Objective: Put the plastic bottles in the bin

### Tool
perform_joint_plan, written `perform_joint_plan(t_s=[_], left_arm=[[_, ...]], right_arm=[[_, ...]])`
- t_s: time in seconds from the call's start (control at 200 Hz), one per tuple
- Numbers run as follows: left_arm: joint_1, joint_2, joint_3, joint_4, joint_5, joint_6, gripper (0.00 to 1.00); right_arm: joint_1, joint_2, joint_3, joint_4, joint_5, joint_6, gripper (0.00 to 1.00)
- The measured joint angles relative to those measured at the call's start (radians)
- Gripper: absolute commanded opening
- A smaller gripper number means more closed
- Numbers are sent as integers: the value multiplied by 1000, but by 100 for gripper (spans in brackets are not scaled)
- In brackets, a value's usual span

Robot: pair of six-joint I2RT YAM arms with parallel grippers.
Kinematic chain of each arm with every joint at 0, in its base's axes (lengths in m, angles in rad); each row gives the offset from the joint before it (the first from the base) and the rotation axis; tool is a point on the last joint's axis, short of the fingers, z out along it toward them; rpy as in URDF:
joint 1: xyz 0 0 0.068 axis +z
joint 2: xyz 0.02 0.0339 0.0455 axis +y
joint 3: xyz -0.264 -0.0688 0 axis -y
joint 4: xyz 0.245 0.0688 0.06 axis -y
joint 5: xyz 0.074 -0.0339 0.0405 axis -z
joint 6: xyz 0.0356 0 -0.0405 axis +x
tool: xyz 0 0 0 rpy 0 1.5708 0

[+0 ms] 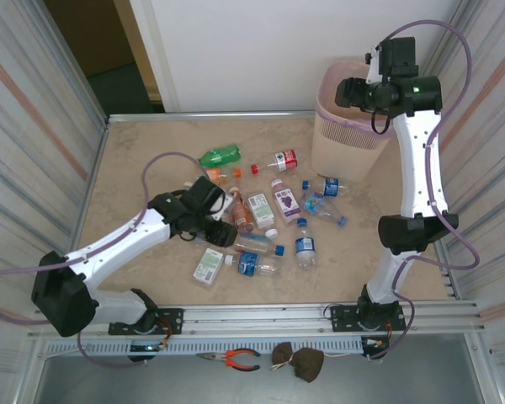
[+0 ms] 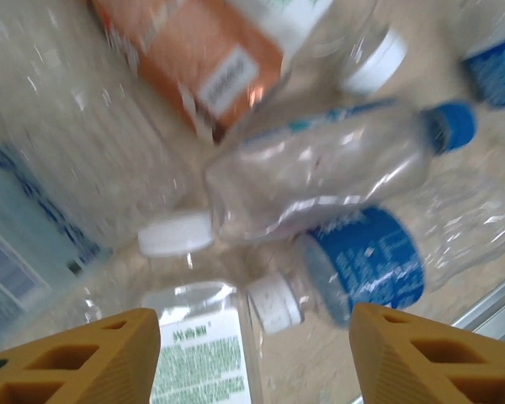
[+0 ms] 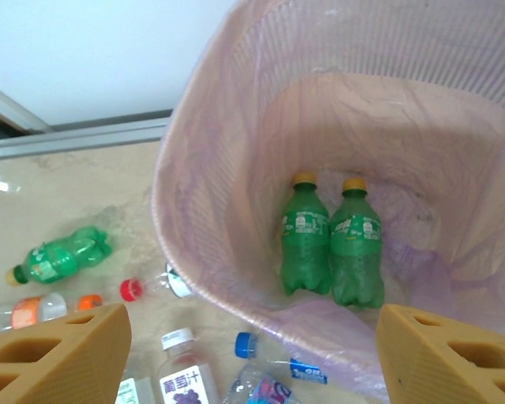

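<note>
Several plastic bottles [image 1: 261, 220] lie scattered mid-table. My left gripper [image 1: 223, 229] hangs open low over the pile, holding nothing. Between its yellow fingers [image 2: 93, 358] lie a clear bottle with a white, green-printed label [image 2: 206, 362] and a white-capped bottle with a blue label [image 2: 366, 265]. Beyond them are a clear blue-capped bottle [image 2: 320, 168] and an orange one [image 2: 194, 50]. My right gripper [image 1: 349, 93] is open and empty above the pink bin [image 1: 345, 130]. Two green bottles [image 3: 307, 244] [image 3: 356, 248] lie on the bin's lined bottom [image 3: 454, 194].
A green bottle [image 1: 221, 156] and a red-labelled one [image 1: 282, 160] lie toward the back, left of the bin. A grape-juice bottle [image 3: 185, 379] and a blue-capped bottle [image 3: 265, 370] lie close under the bin's rim [image 3: 172, 252]. Pliers [image 1: 236, 359] rest in front of the front rail. Corrugated walls flank the table.
</note>
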Motion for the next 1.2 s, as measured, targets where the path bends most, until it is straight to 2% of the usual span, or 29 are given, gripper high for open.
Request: perform_joint_plan(t_s=[0.255,0.406,0.531,0.691,0.902,1.202], left_arm=[[-163,-3,-155,-52,-64,-194,72],[-186,-77,-238,-75,-101,-291,74],[-189,-126,-261,-81,-128,-339,81],[-190,-106,-269,-69,-145,-357,85],[-191,-22,-281,-45,-174,-354,86],[-191,44,-314,15,-175,-324,77]], right_arm=[[0,-56,-64,20,-28,1,76],[0,-66,-77,27,-35,3,75],[2,-72,-90,31,-47,3,76],[6,-85,-111,33,-51,3,75],[13,-93,-114,34,-55,3,75],[13,-100,-114,34,-68,4,75]])
